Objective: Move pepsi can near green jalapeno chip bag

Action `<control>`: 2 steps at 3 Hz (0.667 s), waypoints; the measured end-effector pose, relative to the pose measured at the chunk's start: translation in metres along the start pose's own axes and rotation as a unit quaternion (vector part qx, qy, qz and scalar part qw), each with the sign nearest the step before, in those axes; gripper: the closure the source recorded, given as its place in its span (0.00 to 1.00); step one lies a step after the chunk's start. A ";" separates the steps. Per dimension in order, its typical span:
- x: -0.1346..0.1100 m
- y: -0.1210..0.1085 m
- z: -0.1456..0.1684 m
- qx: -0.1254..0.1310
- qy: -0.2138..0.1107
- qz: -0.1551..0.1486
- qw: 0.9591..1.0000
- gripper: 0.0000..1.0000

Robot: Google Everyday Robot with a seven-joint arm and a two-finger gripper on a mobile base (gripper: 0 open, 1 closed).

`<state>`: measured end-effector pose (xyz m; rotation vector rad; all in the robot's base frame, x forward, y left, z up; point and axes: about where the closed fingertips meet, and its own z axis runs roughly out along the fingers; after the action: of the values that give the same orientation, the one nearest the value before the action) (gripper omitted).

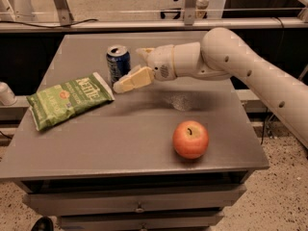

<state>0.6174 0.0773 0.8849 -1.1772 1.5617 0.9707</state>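
Pepsi can [117, 61] is standing upright at the back-left of the table [120, 146], just beside the upper right corner of the green jalapeno chip bag [67, 101]; cannot tell whether they are touching. The bag is lying flat, slanting down toward the table's left edge, with its lower-left corner sitting close to that edge.

Gripper [128, 69] is hanging at the can's right side with jaws released and spread. Its near finger [134, 79] is crossing in front of the can's lower right, and the far finger [144, 52] is showing behind it. Contact with the can: cannot tell.

Arm [231, 57] is reaching in from the right over the back half. Apple [191, 138] is sitting front-right near the front edge, well apart from can and bag. Bare grey top is lying between bag and apple and along the front-left.
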 end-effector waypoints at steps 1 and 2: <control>-0.023 -0.023 -0.043 0.021 -0.001 -0.026 0.999 0.00; -0.050 -0.047 -0.091 0.041 -0.007 -0.054 0.998 0.00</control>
<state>0.6501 -0.0075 0.9539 -1.1814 1.4965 0.8344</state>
